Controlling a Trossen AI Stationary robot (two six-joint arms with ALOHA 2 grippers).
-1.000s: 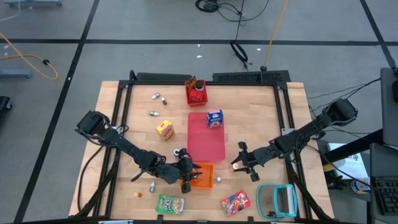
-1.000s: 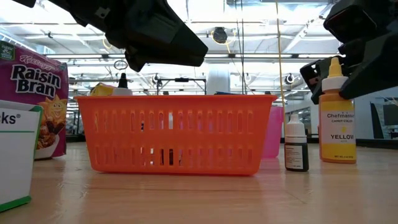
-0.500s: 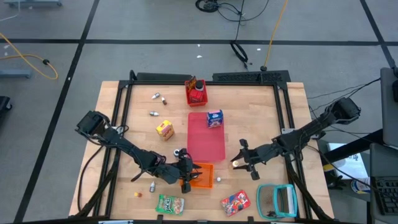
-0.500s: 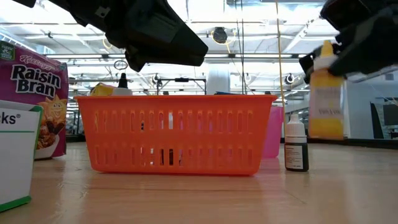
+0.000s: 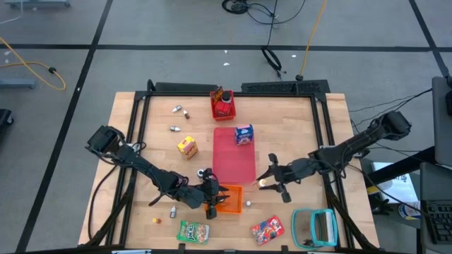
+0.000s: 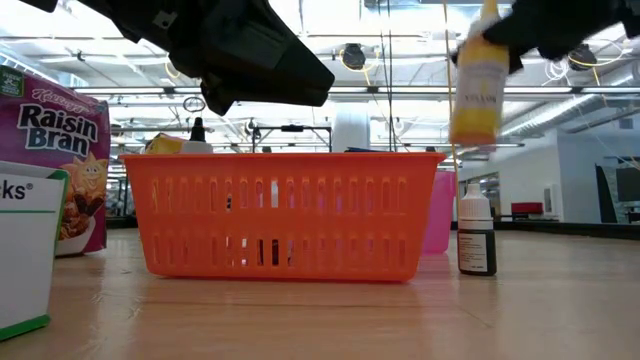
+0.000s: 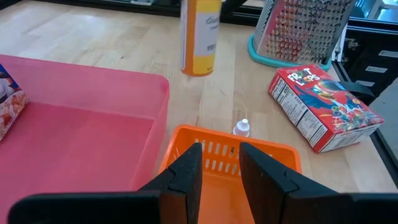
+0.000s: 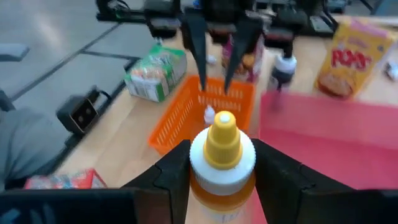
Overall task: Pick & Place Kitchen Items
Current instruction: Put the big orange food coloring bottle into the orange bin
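Note:
The yellow squeeze bottle [image 6: 478, 88], white-collared with a yellow cap [image 8: 222, 138], hangs in the air right of the orange basket [image 5: 230, 200], with my right gripper [image 5: 263, 180] shut on it. My left gripper [image 7: 221, 163] hovers open over the basket's left end, nothing between its fingers. Just right of the basket a tiny dark bottle [image 6: 476, 232] with a white cap stands on its base. A yellow carton [image 5: 186, 147], a green packet [image 5: 193, 231] and a red carton [image 5: 267, 228] lie on the table, and a blue carton is in the pink-red bin. My right gripper pinches the yellow bottle between its two fingers at the white collar [image 8: 198, 163], just under the cap. The fingers come about level from the table's right side. The bottle hangs upright below them, its base [image 7: 198, 70] lifted clear of the table.
A pink-red bin stands behind the basket, with a red bin [image 5: 223, 107] at the far edge. A teal-framed grater [image 5: 314, 227] stands at the near right corner. Tiny bottles [image 5: 174, 128] lie at the far left. A black frame borders the table.
My right gripper has risen and gone a little toward the table's left, toward the basket, staying shut on the yellow bottle. The bottle, which stood on the table, is now lifted clear and upright.

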